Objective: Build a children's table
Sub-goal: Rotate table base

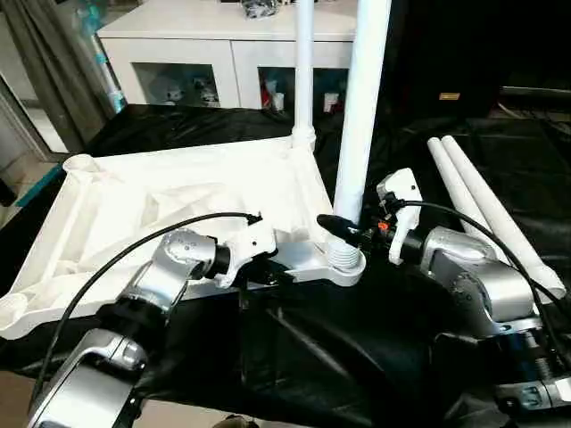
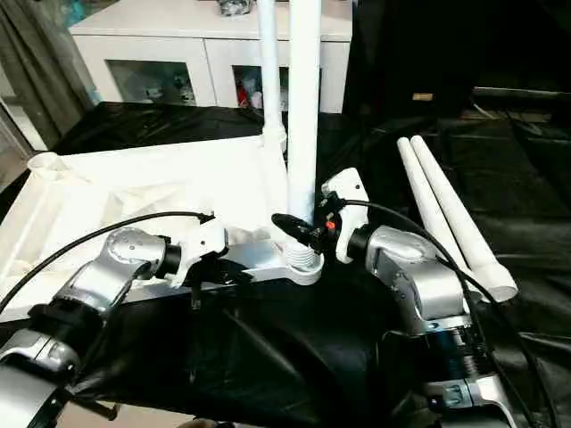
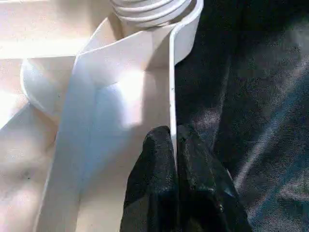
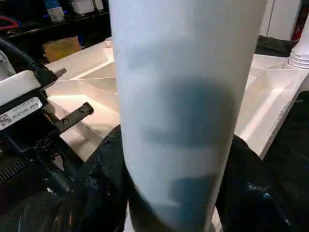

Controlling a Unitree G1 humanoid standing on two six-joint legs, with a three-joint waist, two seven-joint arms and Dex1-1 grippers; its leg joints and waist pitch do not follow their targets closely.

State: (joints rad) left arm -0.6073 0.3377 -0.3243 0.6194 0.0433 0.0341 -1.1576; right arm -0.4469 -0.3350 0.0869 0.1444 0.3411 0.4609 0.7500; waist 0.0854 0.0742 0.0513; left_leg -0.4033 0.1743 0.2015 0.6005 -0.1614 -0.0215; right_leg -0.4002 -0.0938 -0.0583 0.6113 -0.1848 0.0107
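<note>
Gripping upright leg (image 1: 361, 116), top cut off

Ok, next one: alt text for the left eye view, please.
The right gripper clasps an upright white leg seated in the near corner socket of the upturned tabletop, while the left gripper pinches the tabletop's near rim. A second leg stands in the far corner; two spare legs lie on the black cloth.

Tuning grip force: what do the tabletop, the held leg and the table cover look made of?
Tabletop: looks like moulded white plastic, ribbed underside, thin glossy rim. Held leg: smooth white tube, likely plastic, threaded at the socket. Table cover: black sheet, wrinkled with a sheen, probably thin plastic film.
</note>
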